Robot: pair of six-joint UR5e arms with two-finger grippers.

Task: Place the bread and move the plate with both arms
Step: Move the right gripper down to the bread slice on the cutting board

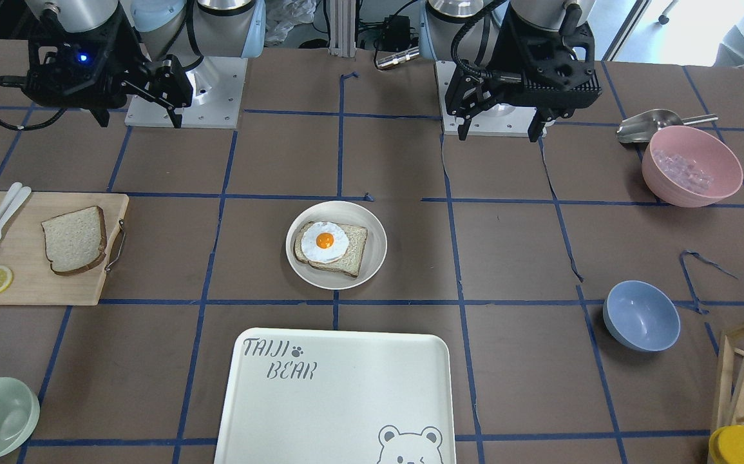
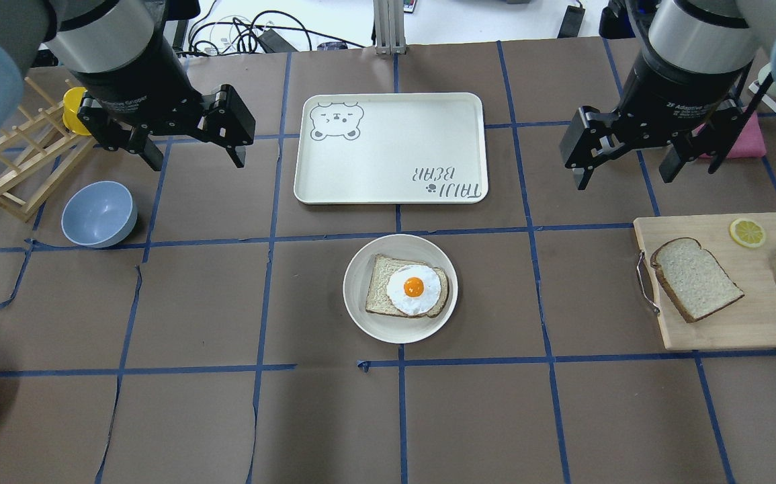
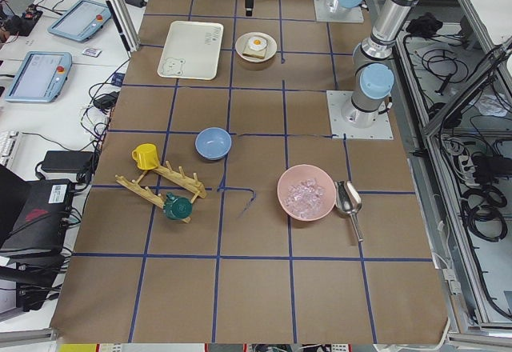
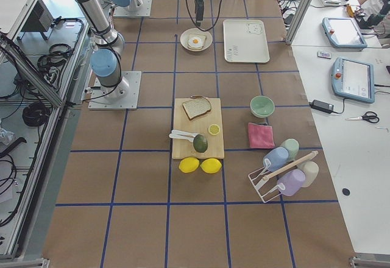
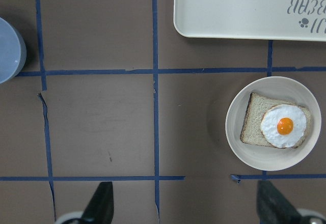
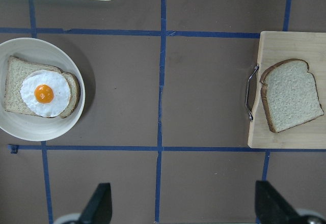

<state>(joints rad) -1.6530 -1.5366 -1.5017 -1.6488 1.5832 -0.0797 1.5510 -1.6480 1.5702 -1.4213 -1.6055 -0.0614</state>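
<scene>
Right gripper [image 2: 623, 180], jaws apart and empty, above the table; bread [image 2: 695, 278] apart on wooden board [image 2: 750, 319].

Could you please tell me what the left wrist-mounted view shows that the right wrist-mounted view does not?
Only the left wrist view: a round pale-blue bowl at its left edge. Only the right wrist view: the plain brown-crusted bread slice on a wooden cutting board. Both: the round cream-white plate carrying an egg-topped slice, and part of the white rectangular tray.
</scene>
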